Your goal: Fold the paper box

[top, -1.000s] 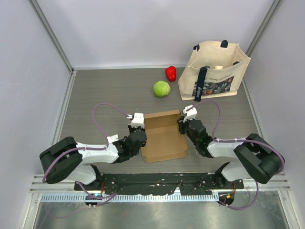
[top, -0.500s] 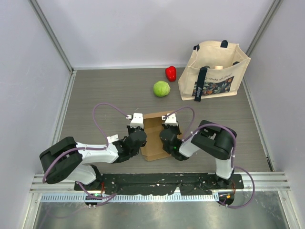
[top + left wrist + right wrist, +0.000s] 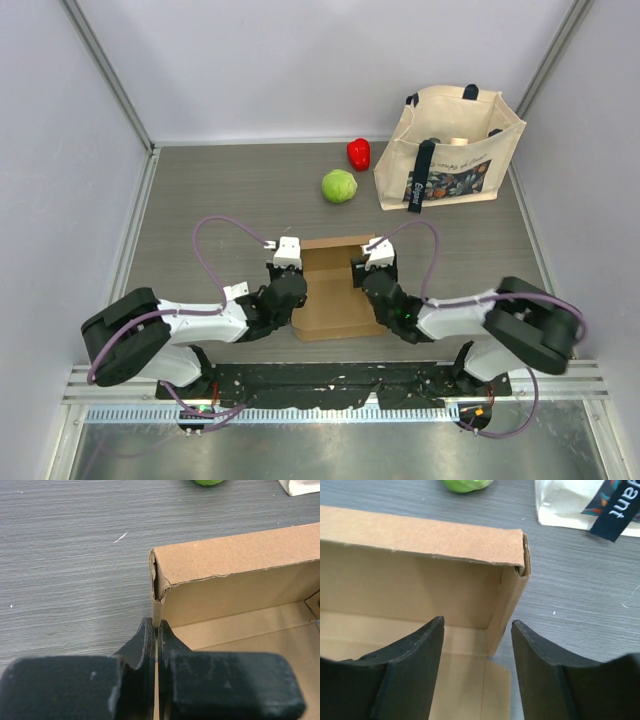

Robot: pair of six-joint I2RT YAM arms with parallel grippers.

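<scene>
Paper box (image 3: 330,295) lies at six o'clock on the table (image 3: 220,200) — its three-o'clock wall now folded upright. The right gripper (image 3: 477,624) has just opened, straddling that wall without gripping it; the left gripper (image 3: 157,632) stays clamped on the nine-o'clock wall.

The work surface is a grey wood-grain tabletop (image 3: 230,200) filling the centre of the top view. Plain pale panels enclose it: a back wall (image 3: 330,60) at the top, and side walls at left (image 3: 50,200) and right (image 3: 600,180). Aluminium posts (image 3: 110,75) run along the upper corners. A ribbed metal rail (image 3: 330,412) spans the bottom edge. Lighting is even and diffuse.
</scene>
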